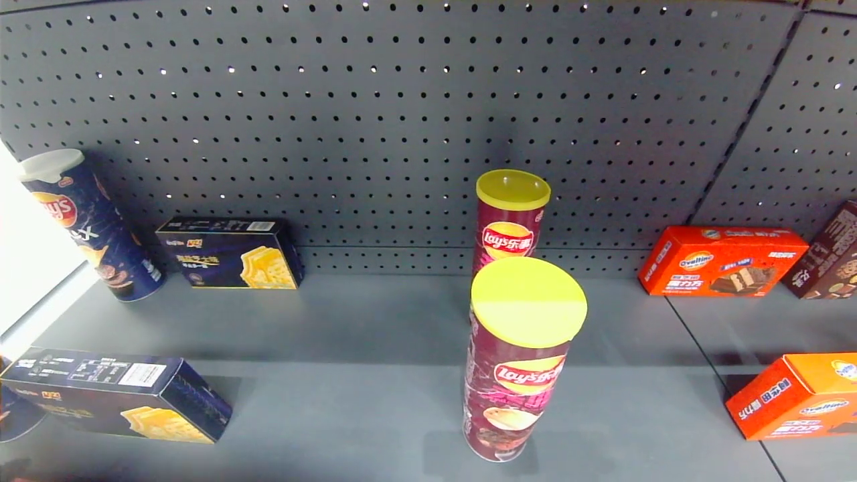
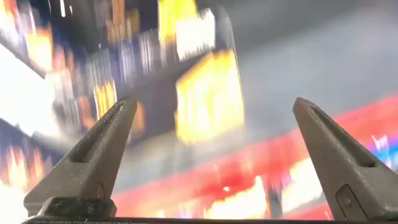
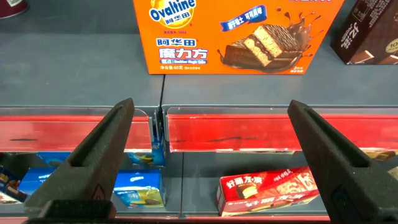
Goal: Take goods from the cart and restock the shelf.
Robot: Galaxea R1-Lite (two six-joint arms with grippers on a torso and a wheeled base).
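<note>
Both grippers are held wide open with nothing between their fingers: the left gripper (image 2: 214,104) is pointed at a smeared scene that cannot be made out, and the right gripper (image 3: 211,106) is aimed at the red price rail (image 3: 249,130) along the shelf's front edge, with an orange cardboard wafer carton (image 3: 236,37) just behind that rail. No item is carried, so the step in hand is judged to be the fetching of the next piece from the cart. The goods already stocked are spread over the grey metal shelf (image 1: 348,335): a maroon cylindrical crisp can with a yellow-green plastic lid (image 1: 519,375) stands upright near the front, and a second maroon can of the same kind (image 1: 510,224) stands directly behind it against the perforated back panel (image 1: 402,100). Farther left, a dark blue crisp can with a white lid (image 1: 87,227) and two dark blue cracker boxes (image 1: 231,253) (image 1: 114,393) are placed; at the right, an orange-red carton (image 1: 723,261) lies at the back. Bare shelf between the maroon cans and the boxes on either side is best used for the next item. It should be gripped at mid-height, kept upright, brought in low, and set down well apart from the tall front can, which is easily toppled.
</note>
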